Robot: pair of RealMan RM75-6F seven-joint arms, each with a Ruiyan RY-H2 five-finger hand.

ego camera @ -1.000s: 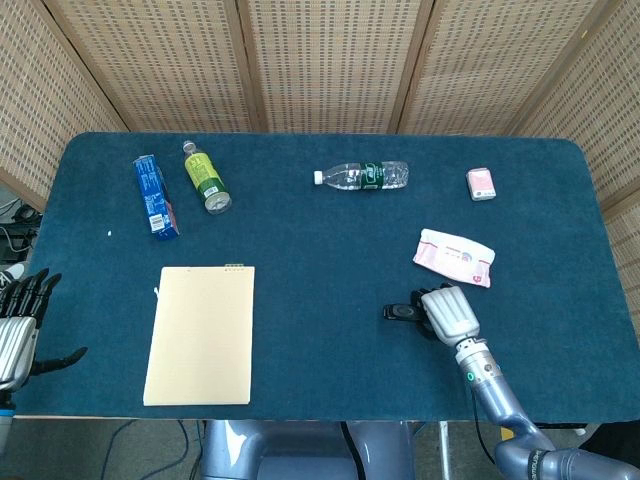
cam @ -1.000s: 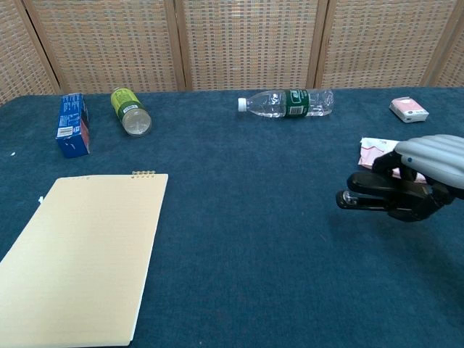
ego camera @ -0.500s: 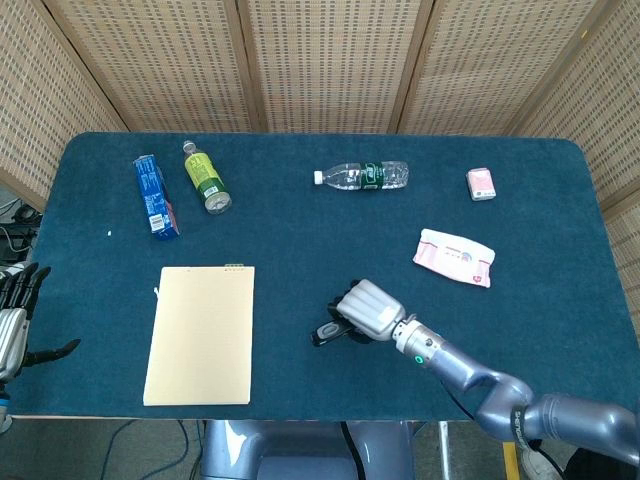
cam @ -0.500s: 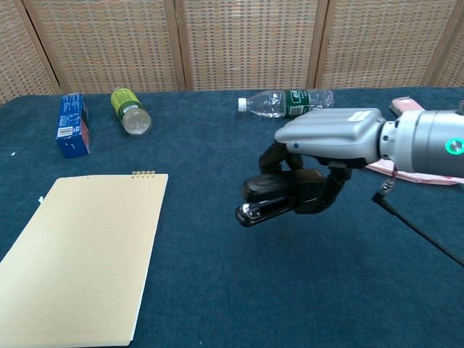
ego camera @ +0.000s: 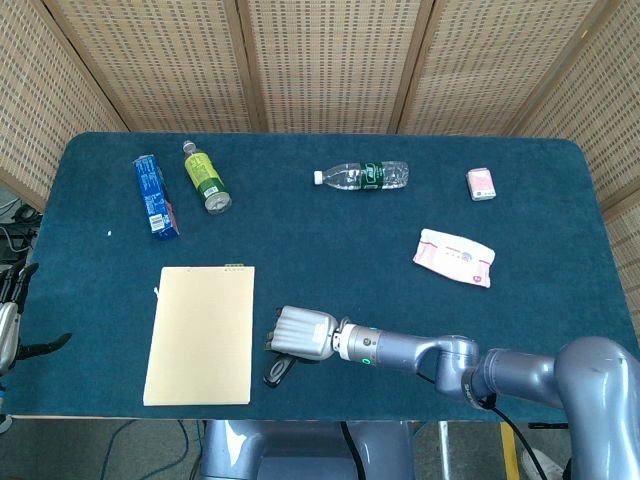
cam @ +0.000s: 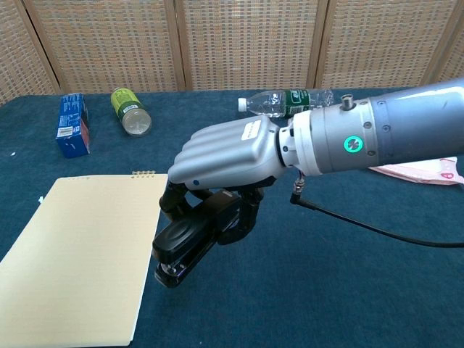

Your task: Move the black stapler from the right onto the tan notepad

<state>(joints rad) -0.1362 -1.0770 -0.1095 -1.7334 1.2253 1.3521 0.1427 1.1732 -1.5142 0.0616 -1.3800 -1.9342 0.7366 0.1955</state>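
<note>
My right hand (ego camera: 303,333) (cam: 225,156) grips the black stapler (ego camera: 277,367) (cam: 187,242) from above and holds it above the cloth. The stapler's nose tilts down toward the front left. It hangs just right of the tan notepad (ego camera: 202,333) (cam: 76,254), which lies flat at the front left of the table. My left hand (ego camera: 12,335) sits at the far left edge of the head view, off the table, with fingers apart and nothing in it. The chest view does not show it.
A blue box (ego camera: 154,194) (cam: 72,124) and a green bottle (ego camera: 206,177) (cam: 130,111) lie at the back left. A clear water bottle (ego camera: 362,176) (cam: 286,102) lies at the back centre. A pink tissue pack (ego camera: 455,256) (cam: 417,172) and a small pink box (ego camera: 481,183) are on the right.
My right hand has carried the stapler leftward from the right side of the table to the notepad's right edge. My left hand has drifted further out of frame.
</note>
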